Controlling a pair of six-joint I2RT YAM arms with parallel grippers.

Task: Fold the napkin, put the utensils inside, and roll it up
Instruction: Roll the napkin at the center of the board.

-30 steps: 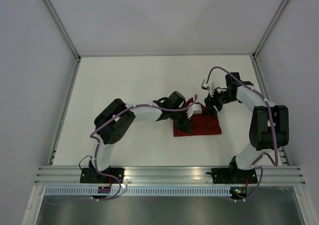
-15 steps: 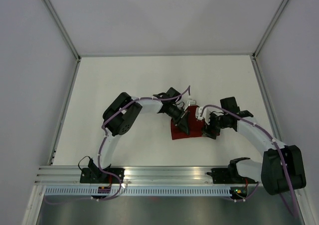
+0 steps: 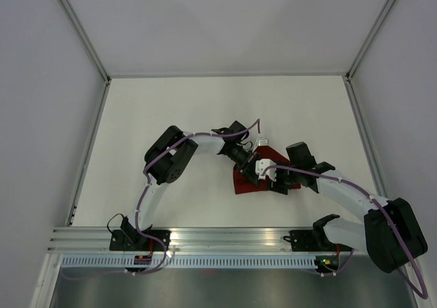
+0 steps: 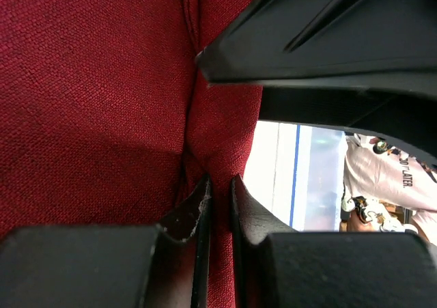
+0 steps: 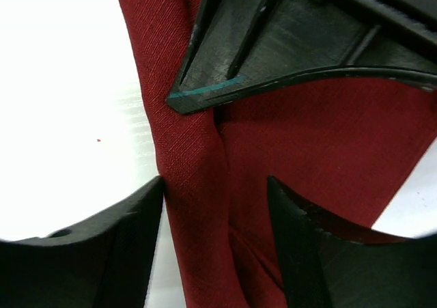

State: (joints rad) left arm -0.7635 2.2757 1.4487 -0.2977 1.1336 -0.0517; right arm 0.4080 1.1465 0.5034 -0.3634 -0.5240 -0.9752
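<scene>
The dark red napkin (image 3: pixel 243 184) lies bunched at the middle of the white table, mostly covered by both grippers. My left gripper (image 3: pixel 252 173) comes down on it from the left, its jaws pinched on a ridge of the cloth (image 4: pixel 220 205). My right gripper (image 3: pixel 276 183) reaches in from the right and stands open (image 5: pixel 215 209), its fingers (image 5: pixel 130 240) straddling a rolled fold of the napkin (image 5: pixel 191 185). The left gripper's black finger (image 5: pixel 273 42) shows just beyond that fold. The utensils are hidden.
The white table (image 3: pixel 171 110) stretches around the cloth, closed in by grey walls at the back and on both sides. An aluminium rail (image 3: pixel 232 238) with the arm bases runs along the near edge.
The right arm has swung down from the napkin's far right corner to its near right side, its gripper now over the cloth. The napkin looks about as wide as before, shifted slightly left and nearer. The left gripper stays clamped on it.
</scene>
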